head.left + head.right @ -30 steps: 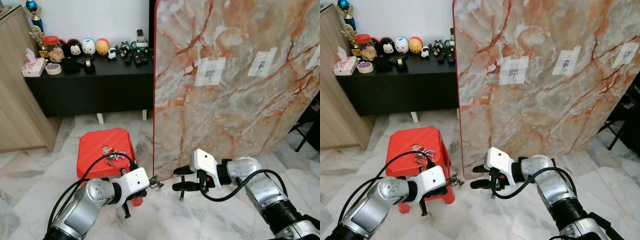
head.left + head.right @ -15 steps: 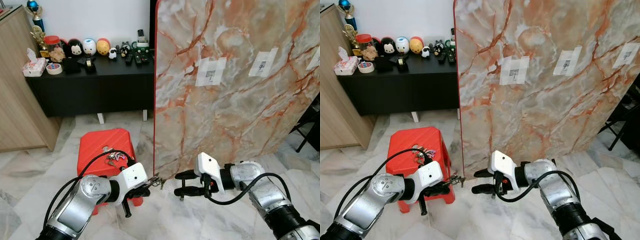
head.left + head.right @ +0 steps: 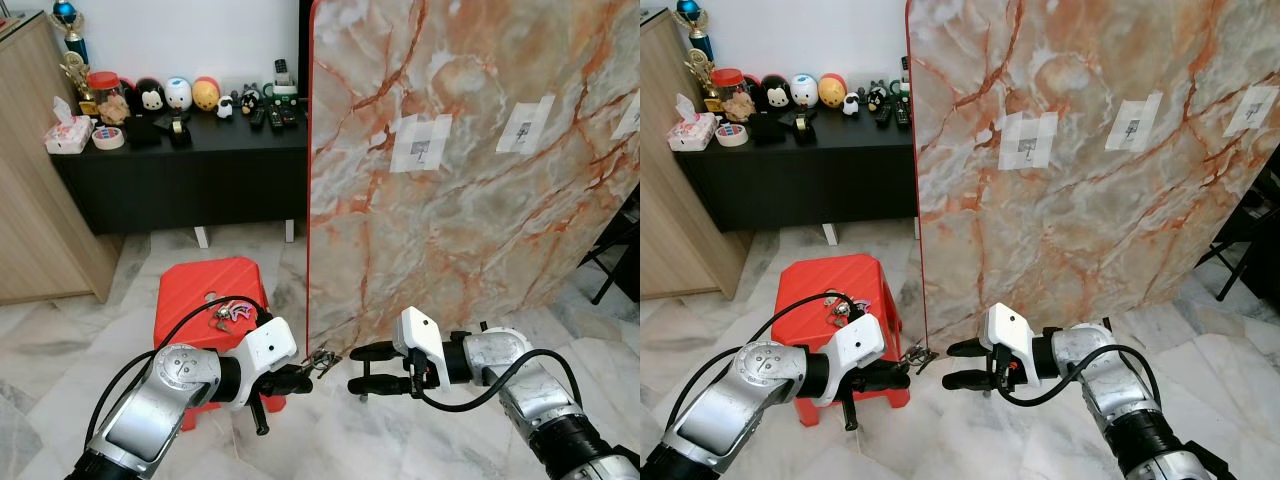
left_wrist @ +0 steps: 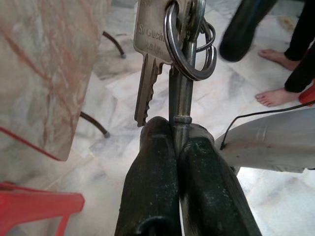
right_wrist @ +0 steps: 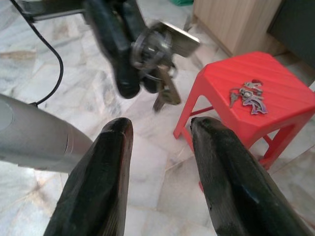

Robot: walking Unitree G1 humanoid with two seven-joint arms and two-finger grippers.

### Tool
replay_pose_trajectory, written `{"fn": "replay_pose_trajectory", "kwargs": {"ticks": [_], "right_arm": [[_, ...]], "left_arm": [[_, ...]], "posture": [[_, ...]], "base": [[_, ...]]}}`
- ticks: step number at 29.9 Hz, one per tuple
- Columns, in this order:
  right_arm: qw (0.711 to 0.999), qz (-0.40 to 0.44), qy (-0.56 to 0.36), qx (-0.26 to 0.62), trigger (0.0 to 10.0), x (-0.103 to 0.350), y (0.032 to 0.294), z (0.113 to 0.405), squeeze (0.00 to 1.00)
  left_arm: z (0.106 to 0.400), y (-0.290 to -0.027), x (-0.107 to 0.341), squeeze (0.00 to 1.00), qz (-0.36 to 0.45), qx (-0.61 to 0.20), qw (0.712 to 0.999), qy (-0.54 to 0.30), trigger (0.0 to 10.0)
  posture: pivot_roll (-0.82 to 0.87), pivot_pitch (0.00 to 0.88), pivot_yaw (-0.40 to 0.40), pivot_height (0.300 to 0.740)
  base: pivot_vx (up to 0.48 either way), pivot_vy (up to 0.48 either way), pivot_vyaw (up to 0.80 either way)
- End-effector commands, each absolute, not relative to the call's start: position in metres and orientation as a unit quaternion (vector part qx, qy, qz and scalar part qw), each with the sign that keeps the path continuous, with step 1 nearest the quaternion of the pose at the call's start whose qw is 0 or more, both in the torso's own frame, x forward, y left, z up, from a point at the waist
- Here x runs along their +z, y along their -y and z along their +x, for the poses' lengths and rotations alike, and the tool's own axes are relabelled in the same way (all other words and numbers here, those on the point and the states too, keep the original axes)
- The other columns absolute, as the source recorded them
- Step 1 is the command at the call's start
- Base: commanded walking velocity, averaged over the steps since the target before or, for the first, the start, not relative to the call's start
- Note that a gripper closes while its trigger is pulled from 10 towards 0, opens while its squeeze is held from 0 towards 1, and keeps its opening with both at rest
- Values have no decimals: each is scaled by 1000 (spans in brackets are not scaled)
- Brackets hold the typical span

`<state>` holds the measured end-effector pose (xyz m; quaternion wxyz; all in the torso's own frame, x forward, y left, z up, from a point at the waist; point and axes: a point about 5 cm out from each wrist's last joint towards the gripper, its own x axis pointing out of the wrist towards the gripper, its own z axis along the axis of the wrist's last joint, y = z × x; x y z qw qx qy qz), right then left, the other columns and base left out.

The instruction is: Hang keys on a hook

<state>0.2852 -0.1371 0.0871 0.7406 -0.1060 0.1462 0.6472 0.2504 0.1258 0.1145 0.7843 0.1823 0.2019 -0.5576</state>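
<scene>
Black fingers of our left gripper (image 3: 305,372) are pressed together on a metal piece of the keys (image 4: 170,46), whose ring and silver key hang just past the fingertips. Our right gripper (image 3: 362,368) faces it with its fingers (image 5: 101,167) spread wide and holding nothing; the keys sit just beyond them, still held by the left one. Both forearms reach low over the marble floor (image 3: 60,330) and point inward at each other, in front of the bottom corner of the marble board (image 3: 450,240). A second bunch (image 3: 228,312) lies on top of the red stool (image 3: 190,290), near its front edge, behind our left arm. Against a second ago, our left gripper has carried the keys further toward the right one, and the gap between the two has narrowed. The right gripper has shifted a little at the same height and is as wide as before.
</scene>
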Motion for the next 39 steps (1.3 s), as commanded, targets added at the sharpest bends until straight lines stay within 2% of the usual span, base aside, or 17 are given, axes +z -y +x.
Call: {"fn": "replay_pose_trajectory", "kwargs": {"ticks": [1,28,29,30,31,39], "right_arm": [[748,-102,-136,642,10000,90,140,287,0],[726,-55,-120,675,10000,85,127,279,0],[724,-53,-120,677,4667,85,127,278,0],[722,-52,-121,679,4667,85,126,278,0],[722,-52,-123,679,0,84,127,278,0],[725,-56,-130,674,0,81,129,278,0]], "left_arm": [[247,-124,117,0,177,-568,779,-201,10000],[236,-114,125,0,158,-610,748,-207,10000],[236,-114,125,0,158,-611,748,-207,10000],[236,-114,125,0,158,-611,748,-207,10000],[236,-114,126,0,158,-612,747,-207,10000],[236,-113,126,0,159,-612,746,-208,10000]], "posture": [[85,0,-72,740],[94,0,-57,740],[95,0,-57,740],[95,0,-57,740],[95,0,-57,740],[94,0,-55,740]], "base": [[0,0,0],[0,0,0],[0,0,0],[0,0,0],[0,0,0],[0,0,0]]}}
